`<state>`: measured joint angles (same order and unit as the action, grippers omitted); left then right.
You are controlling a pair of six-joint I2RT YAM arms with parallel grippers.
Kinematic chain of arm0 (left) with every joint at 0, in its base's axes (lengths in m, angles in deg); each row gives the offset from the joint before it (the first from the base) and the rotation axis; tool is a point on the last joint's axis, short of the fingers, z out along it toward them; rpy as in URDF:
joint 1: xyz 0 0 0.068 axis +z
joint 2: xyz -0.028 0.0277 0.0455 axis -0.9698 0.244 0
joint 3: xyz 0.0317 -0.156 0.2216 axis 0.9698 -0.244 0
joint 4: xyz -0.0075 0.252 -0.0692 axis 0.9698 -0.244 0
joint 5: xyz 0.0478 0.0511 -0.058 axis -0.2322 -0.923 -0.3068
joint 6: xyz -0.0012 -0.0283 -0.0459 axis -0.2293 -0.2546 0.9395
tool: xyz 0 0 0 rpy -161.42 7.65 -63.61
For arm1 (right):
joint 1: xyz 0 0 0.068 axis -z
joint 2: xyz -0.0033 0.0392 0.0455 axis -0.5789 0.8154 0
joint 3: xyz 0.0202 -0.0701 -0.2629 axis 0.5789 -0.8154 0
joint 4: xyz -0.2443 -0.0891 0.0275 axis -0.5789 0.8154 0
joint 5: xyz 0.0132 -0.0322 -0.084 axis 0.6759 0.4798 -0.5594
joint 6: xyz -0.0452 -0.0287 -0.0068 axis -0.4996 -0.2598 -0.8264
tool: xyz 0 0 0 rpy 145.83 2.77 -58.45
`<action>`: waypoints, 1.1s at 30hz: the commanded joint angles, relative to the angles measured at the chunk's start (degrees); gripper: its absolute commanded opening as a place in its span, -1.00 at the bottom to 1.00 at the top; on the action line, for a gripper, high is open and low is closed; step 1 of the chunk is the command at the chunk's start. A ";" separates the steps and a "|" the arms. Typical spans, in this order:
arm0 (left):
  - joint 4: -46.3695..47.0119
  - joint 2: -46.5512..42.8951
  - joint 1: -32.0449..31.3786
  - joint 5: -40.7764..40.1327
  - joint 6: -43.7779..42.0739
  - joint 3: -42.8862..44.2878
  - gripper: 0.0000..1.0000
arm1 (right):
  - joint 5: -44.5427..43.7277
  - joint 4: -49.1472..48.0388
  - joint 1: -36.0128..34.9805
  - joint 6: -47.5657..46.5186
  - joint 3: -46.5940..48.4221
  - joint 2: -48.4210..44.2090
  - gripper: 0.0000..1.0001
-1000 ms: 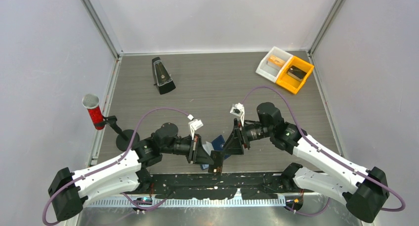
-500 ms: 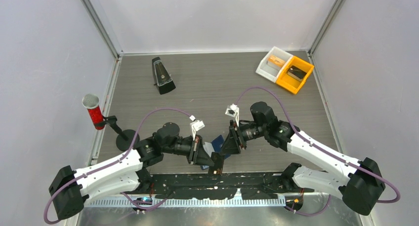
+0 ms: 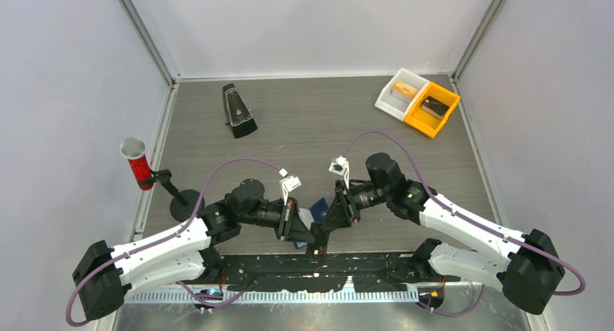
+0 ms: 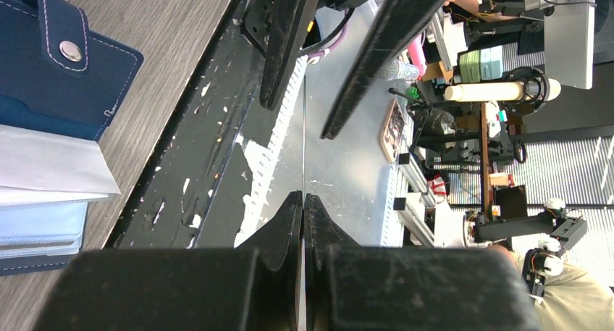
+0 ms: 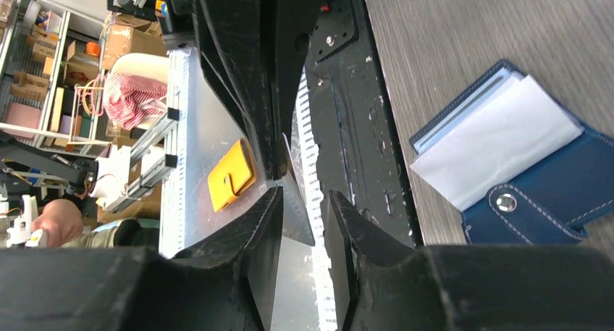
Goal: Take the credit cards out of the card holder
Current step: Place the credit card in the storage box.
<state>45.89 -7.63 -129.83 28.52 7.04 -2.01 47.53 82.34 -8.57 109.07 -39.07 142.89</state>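
The card holder (image 3: pixel 318 206) is a navy wallet lying open on the table, with pale leaves and a snap tab showing (image 4: pixel 43 63) (image 5: pixel 536 193). My left gripper (image 3: pixel 316 239) (image 4: pixel 304 195) is shut on a thin black credit card (image 4: pixel 304 128), seen edge-on and held over the table's near edge. The card's corner (image 5: pixel 295 211) sits between the fingers of my right gripper (image 5: pixel 304 195) (image 3: pixel 324 231). Those jaws stand open, one on each side of the card with a small gap. No other card shows.
A black metronome (image 3: pixel 237 111) stands at the back left, and a red microphone (image 3: pixel 135 163) on a stand sits at the left edge. White and orange bins (image 3: pixel 418 103) hold small items at the back right. The black base plate (image 3: pixel 311 262) runs along the near edge.
My right arm has moved down a little, and its jaws have narrowed around the held card. The left gripper has stayed shut and almost still.
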 commanded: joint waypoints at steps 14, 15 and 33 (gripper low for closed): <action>-7.89 -1.05 -0.19 -5.01 -3.35 5.59 -0.26 | -4.35 -5.04 -0.21 2.60 -1.30 -4.96 -0.89; -10.86 -1.33 -0.19 -6.38 -4.43 6.71 -0.10 | -5.04 -5.03 -0.15 2.69 -1.28 -5.13 -0.89; -44.52 -3.35 -0.16 -30.73 -18.63 25.19 0.99 | -27.32 -1.46 14.66 6.88 3.04 -7.78 -0.89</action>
<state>9.69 -10.89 -129.88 3.58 -6.95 19.74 29.93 82.12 3.89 113.99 -39.75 134.86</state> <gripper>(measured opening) 0.993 0.072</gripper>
